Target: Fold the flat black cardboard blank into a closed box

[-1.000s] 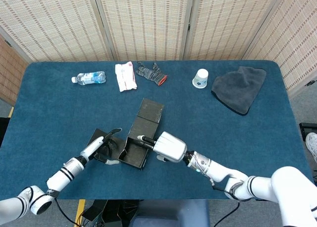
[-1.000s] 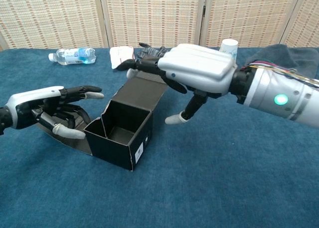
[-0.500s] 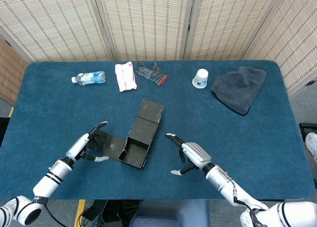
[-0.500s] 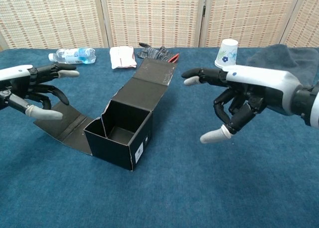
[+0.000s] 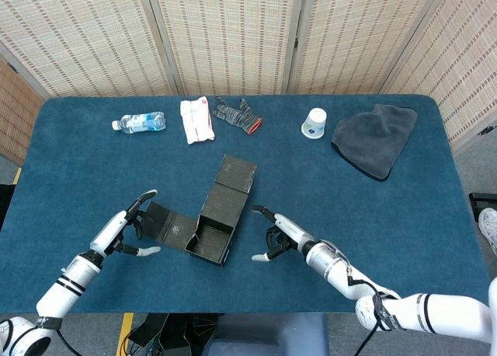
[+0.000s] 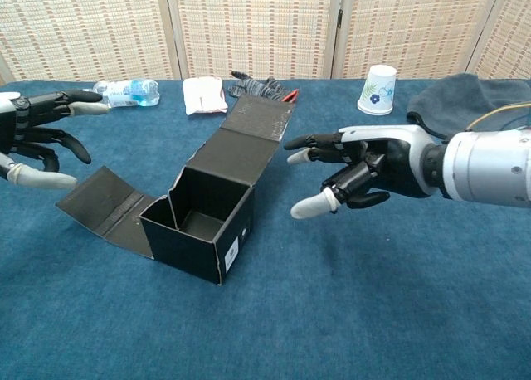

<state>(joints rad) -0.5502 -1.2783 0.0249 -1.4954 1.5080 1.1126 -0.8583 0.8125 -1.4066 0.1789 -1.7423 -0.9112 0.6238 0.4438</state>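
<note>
a table (image 5: 435, 216) covered in dark blue carpet-like cloth fills most of both views. behind its far edge stands a folding screen (image 5: 233, 29) of woven straw-coloured panels in pale frames, angled inward at the left and right sides. grey floor (image 5: 481, 169) shows past the table's right edge, and a strip of it at the left. the light is even and soft, with faint shadows.

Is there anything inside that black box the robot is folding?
The black box stands open, and its inside looks empty: only bare black cardboard walls and floor show. The near wall hides the front strip of the floor, so that part cannot be checked. Neither hand is inside it.
</note>
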